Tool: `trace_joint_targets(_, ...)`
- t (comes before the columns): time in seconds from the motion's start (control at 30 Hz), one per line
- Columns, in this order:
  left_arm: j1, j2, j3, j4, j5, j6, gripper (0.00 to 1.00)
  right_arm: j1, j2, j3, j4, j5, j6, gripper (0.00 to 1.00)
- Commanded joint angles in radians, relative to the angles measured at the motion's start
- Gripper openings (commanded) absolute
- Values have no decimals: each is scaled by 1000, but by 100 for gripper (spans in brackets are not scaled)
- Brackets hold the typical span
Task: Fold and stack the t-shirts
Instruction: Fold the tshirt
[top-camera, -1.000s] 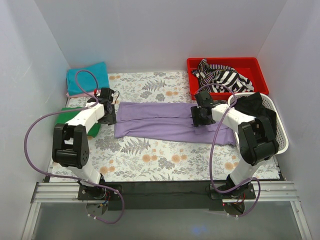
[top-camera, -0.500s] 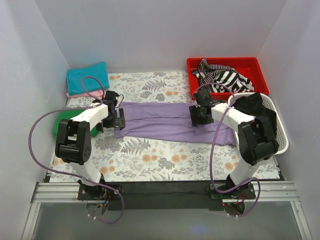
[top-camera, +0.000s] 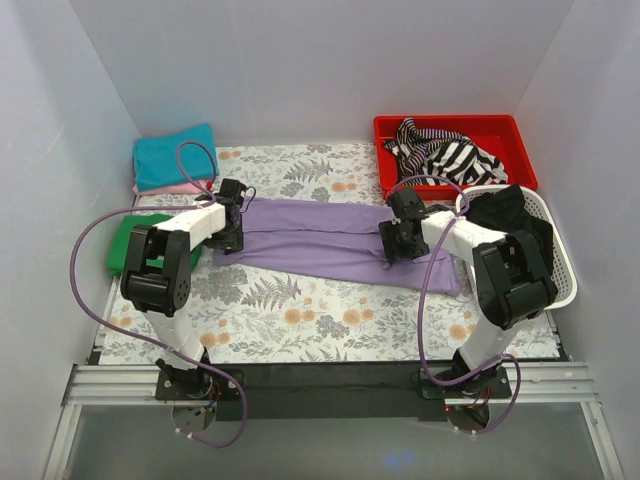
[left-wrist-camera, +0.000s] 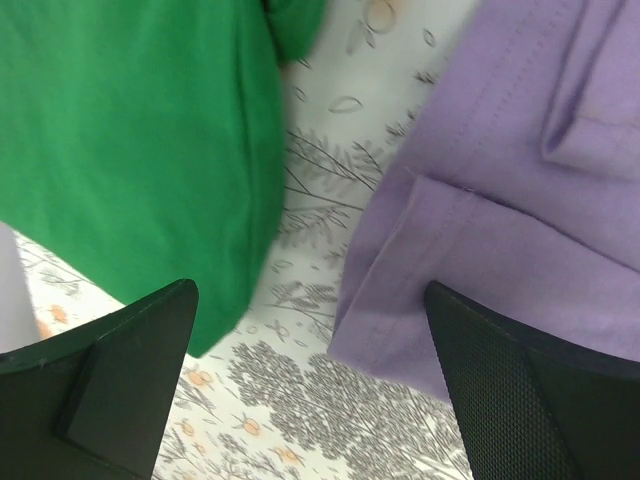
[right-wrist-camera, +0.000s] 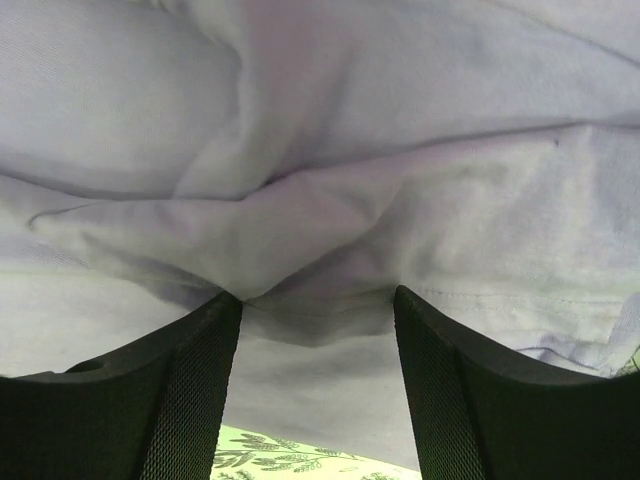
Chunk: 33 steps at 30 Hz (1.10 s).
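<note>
Lavender-purple cloth t-shirt (top-camera: 325, 243) lies long-axis left-right; left hand (top-camera: 232, 240) gapes empty over its left edge, right hand (top-camera: 397, 244) rests part open on its bunched folds.

Floral table (top-camera: 300, 310): lavender t-shirt (top-camera: 320, 240), green t-shirt (top-camera: 122, 250), red tray (top-camera: 455, 121)

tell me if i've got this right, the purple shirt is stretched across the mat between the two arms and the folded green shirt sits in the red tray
Not quite. The folded green shirt is not in the red tray; it lies on the mat at the left, beside the left arm, as the top external view shows. The purple shirt is indeed stretched across the mat between the two arms.
</note>
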Motion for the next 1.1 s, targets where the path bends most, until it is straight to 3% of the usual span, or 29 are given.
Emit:
trace_joint_targets(0.0,21,64,-32,37,-162,60,98,3,-19,-42,-29,58,-10,69)
trace_joint_targets(0.37,23,-42,-87,89,-242,120,98,-8,-2,-84,-34,192,0,70)
trace_joint_targets(0.53,21,-101,-72,63,-211,107,98,-9,-108,-30,-22,80,-9,69)
trace_joint_targets(0.83,-2,-121,101,-82,-50,42,98,-9,-151,70,-49,21,5,69)
trace_joint_targets(1.07,-7,-61,200,-15,183,48,98,-9,-80,12,21,98,65,70)
